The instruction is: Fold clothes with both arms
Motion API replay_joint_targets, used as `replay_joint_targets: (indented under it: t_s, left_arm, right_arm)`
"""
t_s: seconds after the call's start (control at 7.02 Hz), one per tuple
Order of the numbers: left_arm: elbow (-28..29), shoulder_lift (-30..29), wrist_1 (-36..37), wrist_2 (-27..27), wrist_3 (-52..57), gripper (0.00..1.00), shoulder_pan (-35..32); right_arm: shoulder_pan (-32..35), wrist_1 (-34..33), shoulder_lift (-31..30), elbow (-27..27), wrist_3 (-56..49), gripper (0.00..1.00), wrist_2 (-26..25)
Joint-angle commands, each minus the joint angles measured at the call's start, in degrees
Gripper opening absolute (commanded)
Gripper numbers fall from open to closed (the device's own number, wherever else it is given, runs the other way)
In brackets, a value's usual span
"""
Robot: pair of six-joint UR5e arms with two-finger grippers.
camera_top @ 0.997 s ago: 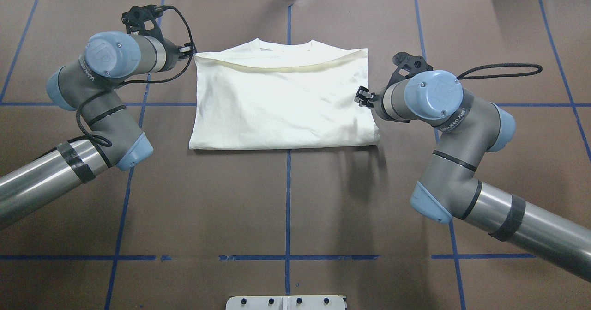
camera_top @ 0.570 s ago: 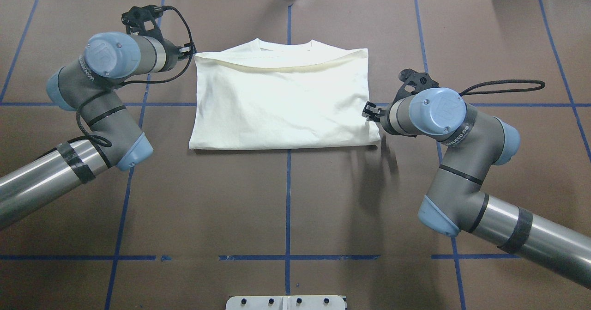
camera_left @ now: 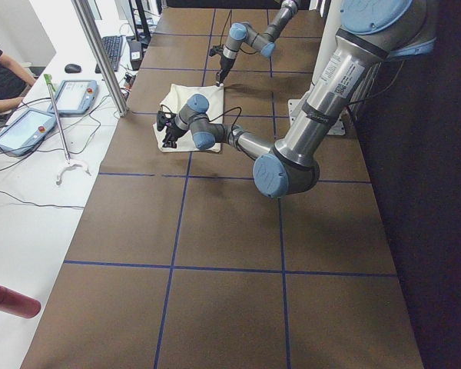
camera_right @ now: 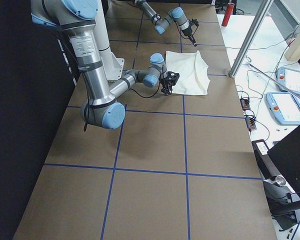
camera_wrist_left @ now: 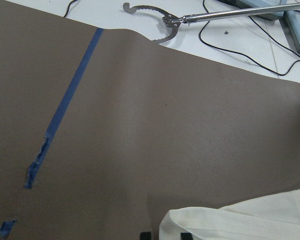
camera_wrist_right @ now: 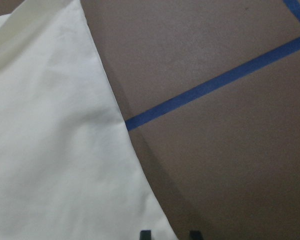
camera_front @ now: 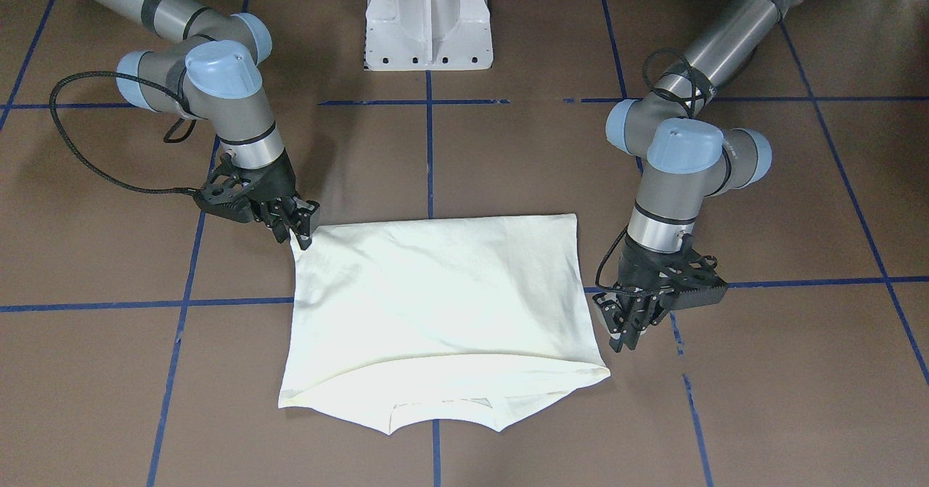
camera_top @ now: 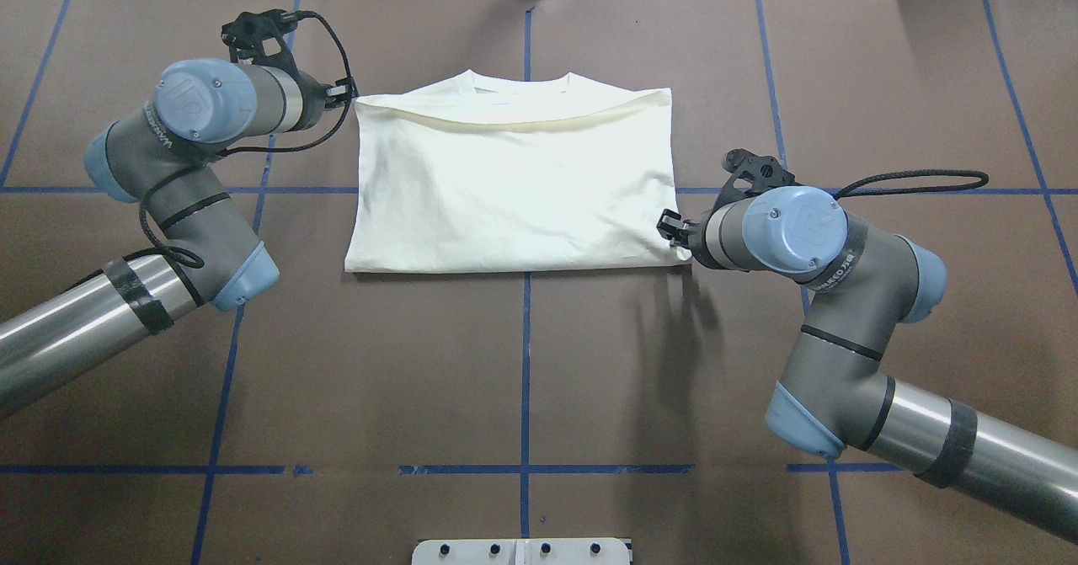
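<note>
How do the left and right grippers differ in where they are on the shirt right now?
The left gripper is at the left side of the shirt, the right gripper at its right side. The left is at the collar end, far from the base; the right is at the folded end, nearer it. Both are open, straddling the cloth's edge.

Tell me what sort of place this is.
Probably a robotics lab workcell: left arm and right arm over a table gridded with blue tape, and teach pendants on the side bench.
</note>
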Motion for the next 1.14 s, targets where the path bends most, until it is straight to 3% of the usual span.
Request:
replay_joint_targets:
  t_s: [0.0,0.28,0.57,0.71,1.0]
  left_arm:
    - [0.03,0.0,0.0,0.09,0.0,0.33,0.14]
    - [0.03,0.0,0.0,0.0,-0.09,0.34,0.32]
    - [-0.15,-0.35,-0.09,0.0,-1.58,0.35,0.41]
    - [-0.41,-0.79,-0.09,0.0,-2.28,0.35,0.41]
    - [-2.77,-0.7,0.0,-0.35,-2.29,0.35,0.41]
  right_arm:
    - [-0.98,-0.02,-0.43,1.53,0.35,0.0,-0.68]
    - [-1.59,-0.28,-5.23,9.66,0.35,0.0,0.2]
    - [-6.67,-0.38,-16.98,26.24,0.79,0.0,0.11]
    - [-10.96,-0.37,-22.35,32.85,3.84,0.0,-0.24]
    - [-21.31,-0.29,-28.44,39.74,5.1,0.0,0.63]
